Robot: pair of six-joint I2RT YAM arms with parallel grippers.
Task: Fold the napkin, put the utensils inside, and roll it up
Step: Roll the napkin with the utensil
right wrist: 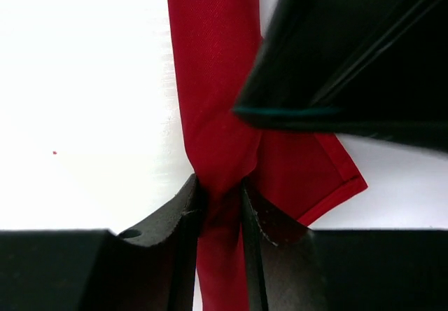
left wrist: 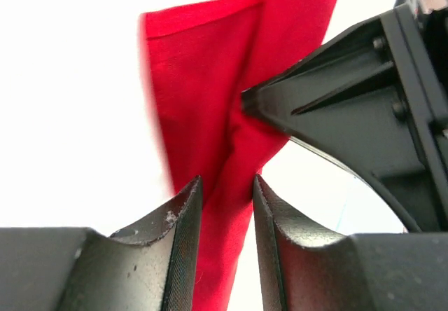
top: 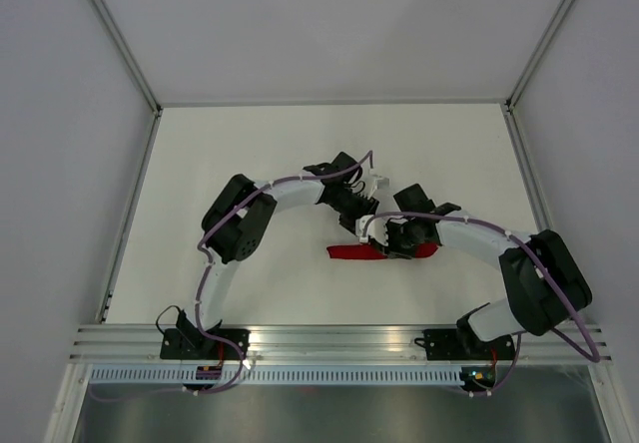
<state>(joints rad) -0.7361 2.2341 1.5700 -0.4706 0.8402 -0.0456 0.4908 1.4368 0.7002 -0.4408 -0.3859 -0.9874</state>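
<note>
Two grippers meet at one bunched roll. Nearest, the right gripper [right wrist: 222,192] pinches the napkin [top: 349,253] with jaws nearly closed, probably to keep the roll tight. The red strip lies mid-table [top: 250,154]. Just beyond, the left gripper [left wrist: 227,199] moves partly open near it, cloth showing in the gap. No knife shows; it may be wrapped inside.

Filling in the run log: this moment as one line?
napkin: narrow bundled strip on table | left gripper: part open, moving near napkin | right gripper: pinching napkin

Napkin [left wrist: 199,80]: thin red cloth, fine weave, faint sheen. Left pincer [left wrist: 226,188]: matt black plastic, dust-flecked.
</note>
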